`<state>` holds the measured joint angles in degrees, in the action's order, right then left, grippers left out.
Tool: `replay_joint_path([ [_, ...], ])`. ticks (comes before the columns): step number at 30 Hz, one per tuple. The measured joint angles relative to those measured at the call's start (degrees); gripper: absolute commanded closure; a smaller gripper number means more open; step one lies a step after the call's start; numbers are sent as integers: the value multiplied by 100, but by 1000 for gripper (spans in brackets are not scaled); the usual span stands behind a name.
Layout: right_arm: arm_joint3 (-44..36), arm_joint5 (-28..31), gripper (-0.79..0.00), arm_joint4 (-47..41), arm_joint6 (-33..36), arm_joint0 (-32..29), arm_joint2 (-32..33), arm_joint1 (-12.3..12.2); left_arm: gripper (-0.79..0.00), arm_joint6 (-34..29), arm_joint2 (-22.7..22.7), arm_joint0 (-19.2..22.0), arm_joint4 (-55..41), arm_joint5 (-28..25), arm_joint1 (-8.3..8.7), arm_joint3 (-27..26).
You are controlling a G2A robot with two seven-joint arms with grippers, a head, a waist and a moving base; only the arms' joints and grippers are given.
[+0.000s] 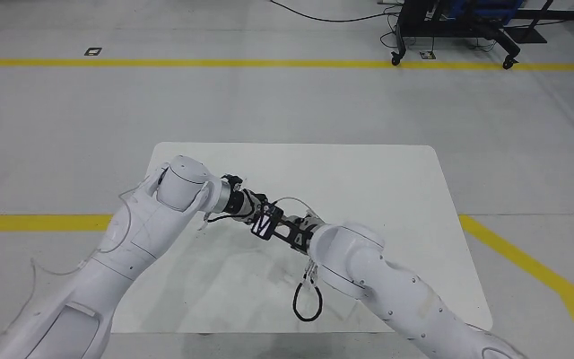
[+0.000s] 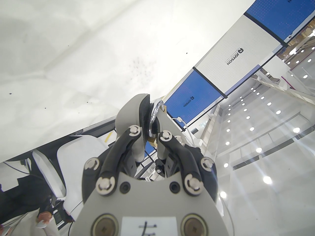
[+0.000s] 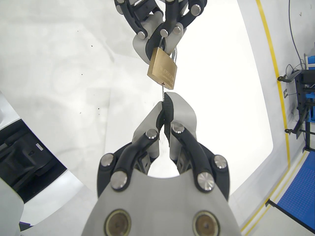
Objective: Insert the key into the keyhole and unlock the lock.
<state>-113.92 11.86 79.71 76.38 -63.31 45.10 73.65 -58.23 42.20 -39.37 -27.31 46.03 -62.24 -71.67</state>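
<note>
A brass padlock [image 3: 162, 69] hangs by its steel shackle from my left gripper [image 3: 161, 47], which is shut on the shackle. In the left wrist view the shackle [image 2: 154, 116] shows edge-on between the left gripper [image 2: 152, 114] pads. My right gripper [image 3: 164, 104] faces the lock from the opposite side and is shut on a thin silver key [image 3: 163, 92]. The key's tip touches the lock's underside at the keyhole. From above, both grippers meet over the middle of the white table [image 1: 377, 179] near the lock [image 1: 265, 223]; the lock itself is barely visible there.
A black cable loop [image 1: 308, 302] hangs by the right arm near the table's front edge. Yellow floor lines [image 1: 269, 63] run around the table. A dark wheeled rack [image 1: 466, 27] stands far back right.
</note>
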Motion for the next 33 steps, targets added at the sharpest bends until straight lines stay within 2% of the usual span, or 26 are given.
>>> replay_joint_path([
  [11,-93,-135,0,494,68,-1,-149,61,0,-44,-16,-21,-175,-42,2,-3],
  [15,-203,-181,0,741,-175,-76,-146,68,0,-238,-13,-31,-677,-236,7,213],
  [20,-635,-34,0,991,-442,-390,115,-9,0,-328,-86,96,-796,-327,45,509],
  [23,-1027,264,0,823,-780,-698,468,-96,0,-474,-103,104,-958,-472,65,602],
  [28,-1567,1343,0,-7,-1839,-1325,1373,-292,0,-1067,-280,60,-1918,-1064,83,892],
  [33,-1669,2627,0,-1237,-2920,-1889,2511,-476,0,-1851,-854,233,-2979,-1847,113,1160],
])
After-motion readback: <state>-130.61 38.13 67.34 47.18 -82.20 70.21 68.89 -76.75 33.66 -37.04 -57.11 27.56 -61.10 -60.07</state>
